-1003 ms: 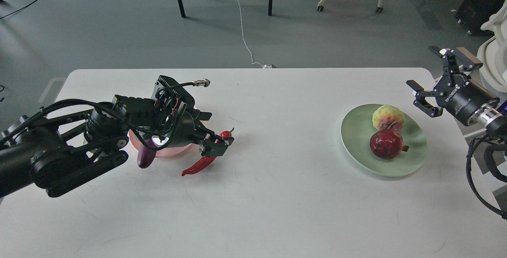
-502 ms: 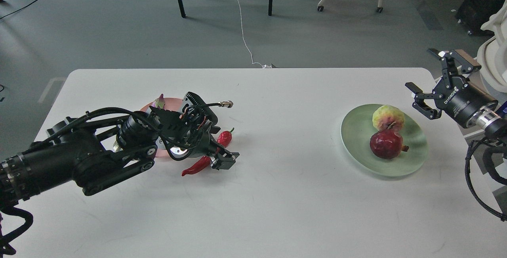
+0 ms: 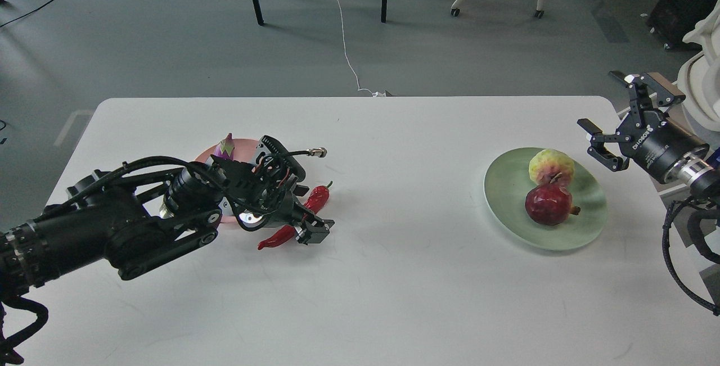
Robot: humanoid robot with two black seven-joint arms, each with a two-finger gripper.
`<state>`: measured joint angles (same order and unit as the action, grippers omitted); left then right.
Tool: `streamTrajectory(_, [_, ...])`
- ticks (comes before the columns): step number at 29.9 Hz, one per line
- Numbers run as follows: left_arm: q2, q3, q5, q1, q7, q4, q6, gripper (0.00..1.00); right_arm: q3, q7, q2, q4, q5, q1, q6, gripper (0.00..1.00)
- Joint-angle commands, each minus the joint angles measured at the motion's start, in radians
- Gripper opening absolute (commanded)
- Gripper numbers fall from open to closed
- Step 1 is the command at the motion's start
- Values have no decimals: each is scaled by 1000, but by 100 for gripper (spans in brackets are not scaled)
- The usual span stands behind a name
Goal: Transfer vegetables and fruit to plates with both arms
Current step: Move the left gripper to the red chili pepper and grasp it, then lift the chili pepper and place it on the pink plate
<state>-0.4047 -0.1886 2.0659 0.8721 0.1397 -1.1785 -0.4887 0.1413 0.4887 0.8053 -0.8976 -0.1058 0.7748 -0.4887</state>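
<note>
The left gripper (image 3: 306, 230) sits low at the middle of the curved glossy red chili pepper (image 3: 304, 211); its fingers straddle or touch the pepper, but whether they are clenched on it I cannot tell. The pepper lies on the white table (image 3: 394, 298), just outside the pale pink round plastic plate (image 3: 239, 147) at its four o'clock. The plate is mostly hidden by the black left arm; the stem end of the slim purple eggplant (image 3: 226, 145) shows at its eleven o'clock rim, so the eggplant seems already placed.

The right gripper (image 3: 610, 121) hovers with fingers spread and empty, at two o'clock of the pale mint green round plate (image 3: 506, 208). On that plate rest the bumpy yellow-green, pink-blushed fruit (image 3: 551, 167) and the dark red faceted pomegranate (image 3: 549, 204), touching.

By my judgement only the pepper remains to move.
</note>
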Motion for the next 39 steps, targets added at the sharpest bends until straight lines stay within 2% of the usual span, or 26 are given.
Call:
streamTrajectory(1, [6,0,-4,1,0,13,0,70,4,0,0,0,0,0,0,98])
streamTrajectory(7, [10,0,-6,1,-19,10,0,11,4,0,0,0,0,1,0,98])
streamTrajectory(8, [10,0,-9,1,-26,8,0,9,4,0,0,0,0,1,0,98])
streamTrajectory(13, [6,-11,-81,-2,-58,2,0,7,4,0,2,3,0,1,0,98])
streamTrajectory(14, [1,-12,-134,-1,-77,-3,0,7,6,0,3,3,0,1,0,98])
streamTrajectory(21, [-3,-57,-530,13,-270,-52,0,7,17,0,2,3,0,0,0,98])
streamTrajectory(25, [-3,-135,-628,10,-351,-52,0,8,17,0,2,2,0,0,0,98])
streamTrajectory(27, [-8,-163,-645,11,-364,-40,0,8,17,0,2,2,0,0,0,98])
streamTrajectory(36, [-138,-167,-690,7,-361,29,0,10,17,0,2,2,0,0,0,98])
streamTrajectory(39, [-143,-169,-691,2,-362,59,0,16,17,0,2,2,2,0,0,98])
